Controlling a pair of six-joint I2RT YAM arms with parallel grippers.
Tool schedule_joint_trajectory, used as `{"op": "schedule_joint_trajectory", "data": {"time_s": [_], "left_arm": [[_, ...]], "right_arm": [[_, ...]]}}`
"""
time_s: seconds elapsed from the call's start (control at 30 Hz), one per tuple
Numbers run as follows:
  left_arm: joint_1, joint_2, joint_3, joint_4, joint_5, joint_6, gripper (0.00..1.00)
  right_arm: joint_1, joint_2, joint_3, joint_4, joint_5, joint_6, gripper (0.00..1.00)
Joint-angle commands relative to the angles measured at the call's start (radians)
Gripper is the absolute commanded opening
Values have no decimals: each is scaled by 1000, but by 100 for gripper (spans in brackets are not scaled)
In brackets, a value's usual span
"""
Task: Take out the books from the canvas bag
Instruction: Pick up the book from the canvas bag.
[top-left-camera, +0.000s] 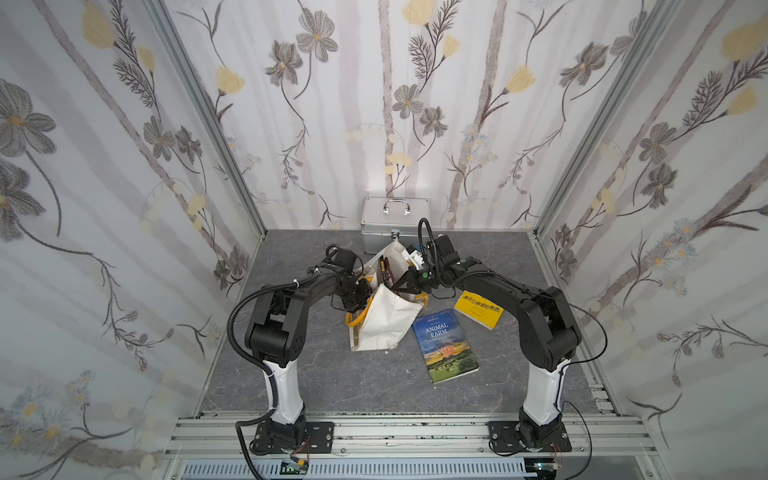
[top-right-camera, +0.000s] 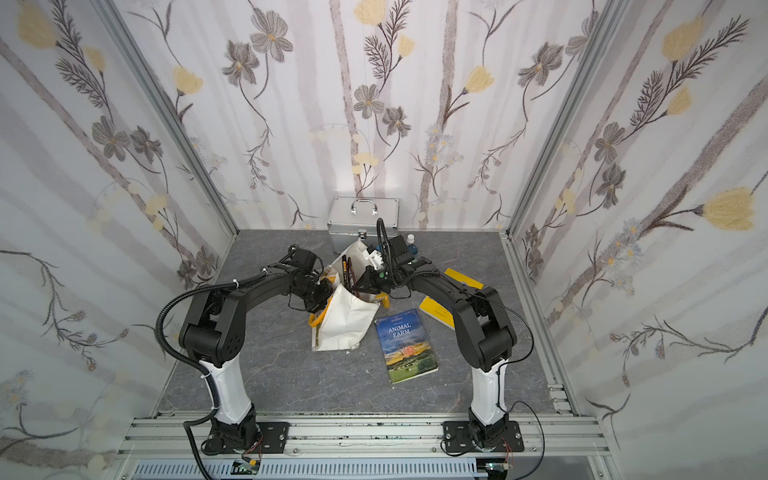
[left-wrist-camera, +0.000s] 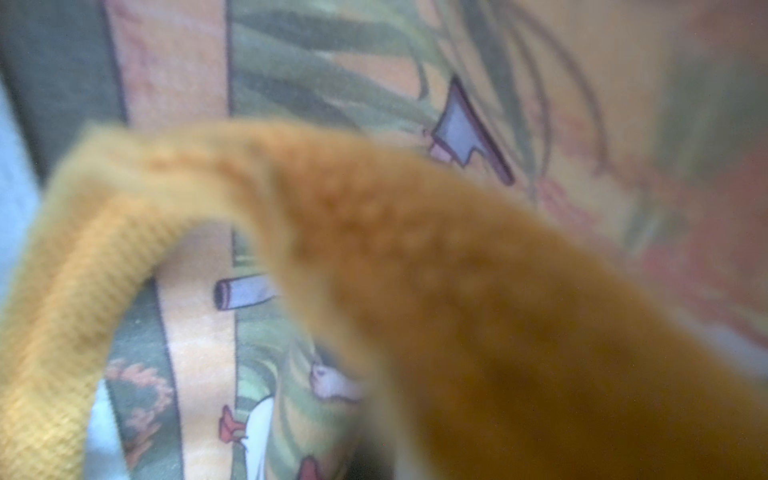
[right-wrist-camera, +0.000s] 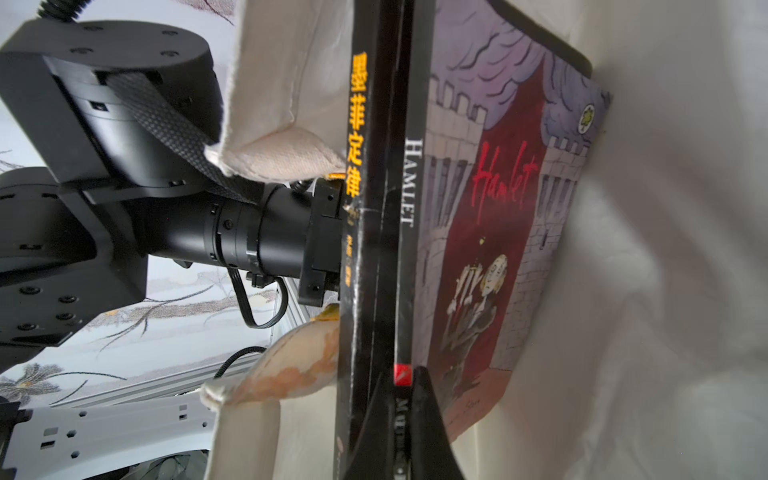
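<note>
The off-white canvas bag (top-left-camera: 388, 320) stands slumped mid-table in both top views, mouth open. Inside it the right wrist view shows a black book (right-wrist-camera: 357, 208) with an orange title and, beside it, a thin Hamlet book (right-wrist-camera: 498, 208) with a castle cover. My right gripper (right-wrist-camera: 401, 415) reaches into the mouth and is shut on the Hamlet book's spine. My left gripper (top-left-camera: 360, 296) presses against the bag's left rim, by the yellow-orange strap (left-wrist-camera: 415, 270) that hides its jaws in the left wrist view. Animal Farm (top-left-camera: 446, 351) and a yellow book (top-left-camera: 478, 313) lie on the table.
A silver metal case (top-left-camera: 395, 216) with a handle stands against the back wall behind the bag. A small white-capped bottle (top-right-camera: 411, 241) shows behind my right arm. Flowered walls close in three sides. The yellow book lies partly under my right arm.
</note>
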Motion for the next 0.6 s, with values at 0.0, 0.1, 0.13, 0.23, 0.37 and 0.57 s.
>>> {"op": "schedule_joint_trajectory", "data": {"time_s": [0.0, 0.1, 0.13, 0.23, 0.37, 0.57], "left_arm": [[-2, 17, 7, 5, -38, -34, 3], [-1, 41, 7, -4, -46, -56, 3], [-1, 52, 8, -5, -39, -64, 3], [-5, 78, 37, -41, -29, -68, 1], [-5, 65, 79, -106, -44, -77, 0], [-3, 24, 156, -258, -96, -11, 0]], "right_arm": [[21, 2, 11, 30, 1, -23, 0], [43, -8, 13, 31, 60, -21, 0], [48, -11, 12, 34, 74, -18, 0], [72, -17, 12, 43, 101, -10, 0], [82, -27, 6, 44, 111, -16, 0], [63, -74, 6, 2, 143, -46, 0]]}}
